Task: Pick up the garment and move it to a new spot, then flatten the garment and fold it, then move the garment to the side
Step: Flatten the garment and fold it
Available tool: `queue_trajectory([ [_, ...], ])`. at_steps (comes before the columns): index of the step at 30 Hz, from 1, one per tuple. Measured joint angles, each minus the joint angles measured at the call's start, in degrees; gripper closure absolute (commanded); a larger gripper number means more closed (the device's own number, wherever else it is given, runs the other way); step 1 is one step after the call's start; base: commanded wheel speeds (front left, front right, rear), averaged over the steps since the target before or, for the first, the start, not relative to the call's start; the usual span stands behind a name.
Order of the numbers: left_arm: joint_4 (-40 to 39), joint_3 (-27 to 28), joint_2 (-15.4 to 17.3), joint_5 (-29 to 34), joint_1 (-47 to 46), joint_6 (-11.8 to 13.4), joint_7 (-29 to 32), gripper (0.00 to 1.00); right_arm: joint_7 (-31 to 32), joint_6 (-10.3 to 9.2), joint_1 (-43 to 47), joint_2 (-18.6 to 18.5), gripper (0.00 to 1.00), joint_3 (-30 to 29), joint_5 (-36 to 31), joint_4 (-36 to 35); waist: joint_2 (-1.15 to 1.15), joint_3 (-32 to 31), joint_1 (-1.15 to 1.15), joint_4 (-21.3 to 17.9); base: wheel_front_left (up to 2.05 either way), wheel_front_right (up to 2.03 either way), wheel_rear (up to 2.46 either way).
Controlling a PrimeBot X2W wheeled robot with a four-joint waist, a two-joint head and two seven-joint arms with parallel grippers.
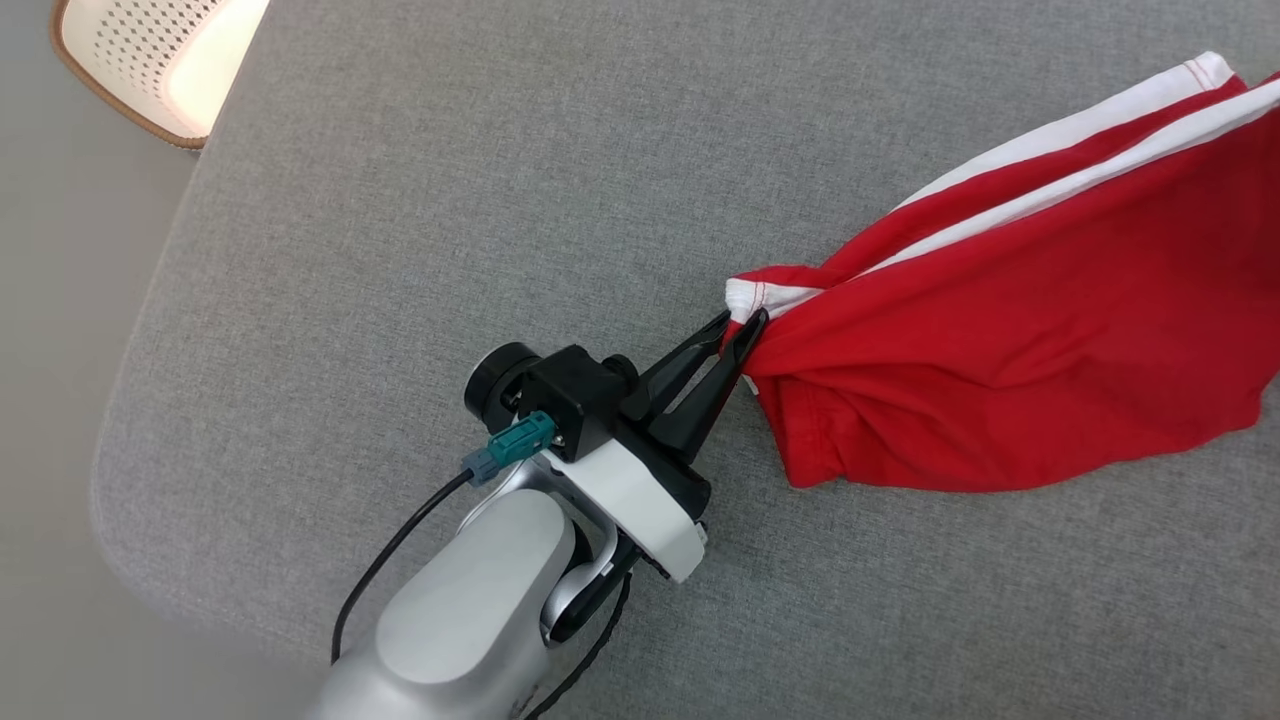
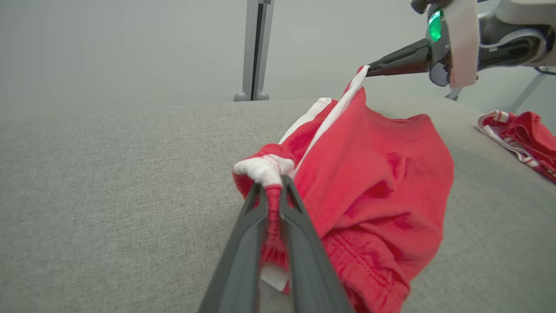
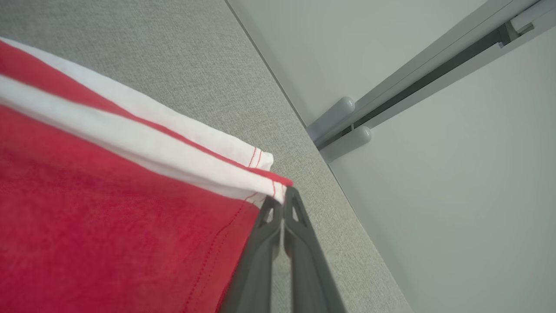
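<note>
A red garment (image 1: 1020, 340) with white stripes hangs stretched above the grey padded table (image 1: 500, 200), running off the head view's right edge. My left gripper (image 1: 742, 328) is shut on its bunched white-edged corner, seen close in the left wrist view (image 2: 273, 189). My right gripper (image 3: 281, 201) is shut on another white-striped corner of the garment (image 3: 108, 208). From the left wrist view the right gripper (image 2: 369, 70) holds that corner raised, and the garment (image 2: 373, 174) sags between the two grips.
A second red and white striped cloth (image 2: 521, 134) lies on the table at the left wrist view's right. A perforated white basket stands beyond the table's far left corner. A grey post (image 2: 256, 48) rises behind the table.
</note>
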Motion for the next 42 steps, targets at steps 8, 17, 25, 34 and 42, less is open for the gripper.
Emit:
queue_trajectory([
  [8,-0.74,-0.33,-0.14,-1.11,-1.21,0.00,0.00,1.00,-0.10,0.01,-1.85,1.13,1.00,0.01,-0.33,2.38,0.00,2.12,0.00,1.16,0.00,0.00,0.00],
  [17,-0.35,1.09,-0.14,-0.45,-1.80,-0.01,0.00,0.51,-2.32,0.00,-4.04,3.33,0.00,0.05,-1.04,5.91,0.00,3.56,0.00,0.69,0.00,0.00,0.00],
  [25,1.02,3.76,-0.21,3.70,-1.92,0.00,0.00,0.00,-10.98,0.00,-4.63,7.47,0.00,-0.33,-0.42,11.46,0.00,2.50,0.00,-1.85,0.00,0.00,0.00],
  [34,3.08,12.60,0.81,8.14,1.25,0.64,0.00,0.00,-24.70,0.00,3.19,14.16,0.00,-8.77,1.46,17.44,0.00,-2.89,0.00,-5.93,0.00,0.00,0.00],
  [42,1.77,21.61,1.64,8.32,6.36,1.71,0.00,0.00,-30.85,0.00,14.89,20.71,0.00,-19.74,1.19,17.49,0.00,-9.30,0.00,-10.77,0.00,0.00,0.00],
])
